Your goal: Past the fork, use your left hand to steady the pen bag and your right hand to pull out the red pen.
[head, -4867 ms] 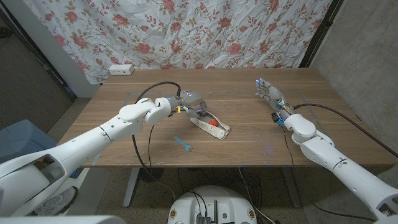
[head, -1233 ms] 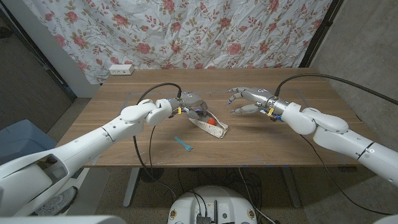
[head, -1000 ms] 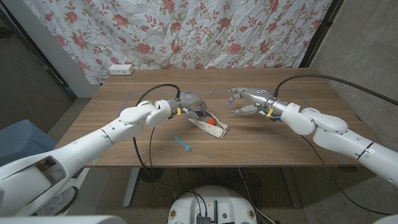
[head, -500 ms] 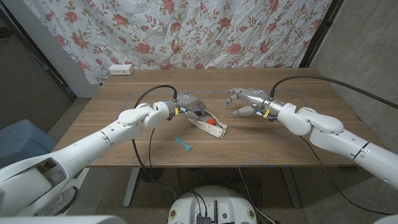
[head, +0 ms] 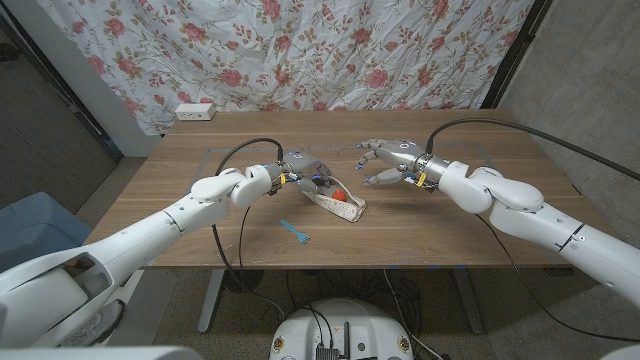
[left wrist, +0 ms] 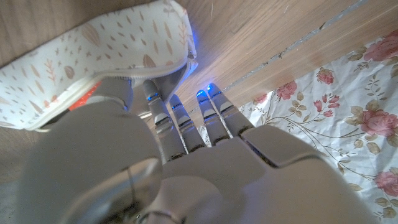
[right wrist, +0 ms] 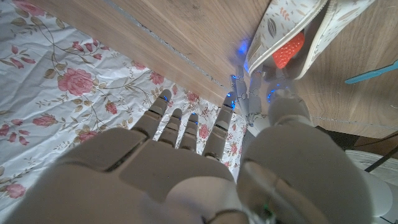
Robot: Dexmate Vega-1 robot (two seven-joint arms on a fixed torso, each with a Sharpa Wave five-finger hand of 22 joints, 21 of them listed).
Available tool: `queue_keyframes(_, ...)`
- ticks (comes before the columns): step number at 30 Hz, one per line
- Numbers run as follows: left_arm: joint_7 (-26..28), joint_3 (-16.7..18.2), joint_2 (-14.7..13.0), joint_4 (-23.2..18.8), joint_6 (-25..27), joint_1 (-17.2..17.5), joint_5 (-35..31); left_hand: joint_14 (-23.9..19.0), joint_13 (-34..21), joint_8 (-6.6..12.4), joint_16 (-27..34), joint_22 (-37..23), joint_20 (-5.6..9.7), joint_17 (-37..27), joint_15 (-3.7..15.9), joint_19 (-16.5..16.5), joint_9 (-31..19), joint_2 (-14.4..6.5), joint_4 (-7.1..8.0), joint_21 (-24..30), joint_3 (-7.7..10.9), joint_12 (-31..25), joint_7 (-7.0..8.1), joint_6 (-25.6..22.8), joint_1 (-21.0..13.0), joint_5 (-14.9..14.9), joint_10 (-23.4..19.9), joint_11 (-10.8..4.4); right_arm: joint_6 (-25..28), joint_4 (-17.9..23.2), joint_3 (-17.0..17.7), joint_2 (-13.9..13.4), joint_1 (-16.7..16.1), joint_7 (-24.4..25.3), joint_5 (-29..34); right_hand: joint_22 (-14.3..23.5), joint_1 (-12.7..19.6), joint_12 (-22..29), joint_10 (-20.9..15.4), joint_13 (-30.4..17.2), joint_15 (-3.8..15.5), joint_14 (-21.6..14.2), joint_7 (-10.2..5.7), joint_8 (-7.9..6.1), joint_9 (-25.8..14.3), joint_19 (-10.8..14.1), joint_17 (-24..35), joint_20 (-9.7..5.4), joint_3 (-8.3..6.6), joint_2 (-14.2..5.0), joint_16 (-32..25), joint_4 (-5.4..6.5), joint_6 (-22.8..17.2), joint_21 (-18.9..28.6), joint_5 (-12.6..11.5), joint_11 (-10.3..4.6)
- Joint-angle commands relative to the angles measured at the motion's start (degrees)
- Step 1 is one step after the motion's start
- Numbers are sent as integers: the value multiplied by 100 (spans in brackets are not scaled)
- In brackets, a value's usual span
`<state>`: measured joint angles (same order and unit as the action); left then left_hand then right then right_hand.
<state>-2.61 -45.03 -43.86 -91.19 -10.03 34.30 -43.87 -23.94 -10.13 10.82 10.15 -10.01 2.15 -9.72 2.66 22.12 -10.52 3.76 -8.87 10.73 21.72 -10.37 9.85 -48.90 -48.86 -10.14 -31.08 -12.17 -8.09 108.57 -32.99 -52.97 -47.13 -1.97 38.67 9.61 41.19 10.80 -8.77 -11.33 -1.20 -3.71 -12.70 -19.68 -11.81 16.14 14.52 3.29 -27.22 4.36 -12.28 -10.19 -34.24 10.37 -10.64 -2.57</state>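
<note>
Pen bag, pale with a leaf print, lay near the middle of the wooden table, slanting from far-left to near-right, with its mouth gaping toward the near-right. The left hand was clamped on the bag's far-left end; the left wrist view showed its fingers pressed against the fabric there. The red pen sat inside, only a rounded red end peeping from the mouth, as the right wrist view confirmed. The right hand hovered just to the right of the bag, holding nothing, fingers spread and slightly curled, not touching anything. A small blue fork lay nearer the robot, apart from the bag.

Several things could have gone wrong from there, in my judgement. So little of the pen stood proud of the fabric that the right fingers could have pinched cloth along with it, or cloth alone, and dragged the whole bag. The left hand held only one end, so a sideways tug could have swung the free end round or pulled the bag loose. The pen's rounded tip looked dimpled but could have slipped from a shallow pinch. A hurried approach could also have nudged the bag's lip shut over the pen, hiding it
</note>
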Motion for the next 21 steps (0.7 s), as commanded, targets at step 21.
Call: queue_keyframes(21, 40, -239, 141, 471, -242, -317, 58, 47, -18, 26, 16, -8, -4, -16, 657, -7, -17, -16, 11, 21, -54, -2, -1, -1, 82, 7, 31, -12, -60, -70, -539, 366, 589, -547, 800, 2, 157, -28, 235, -15, -22, 189, -2, 118, -2, -74, 20, 154, 27, 37, 21, 46, 232, 11, -55, 8)
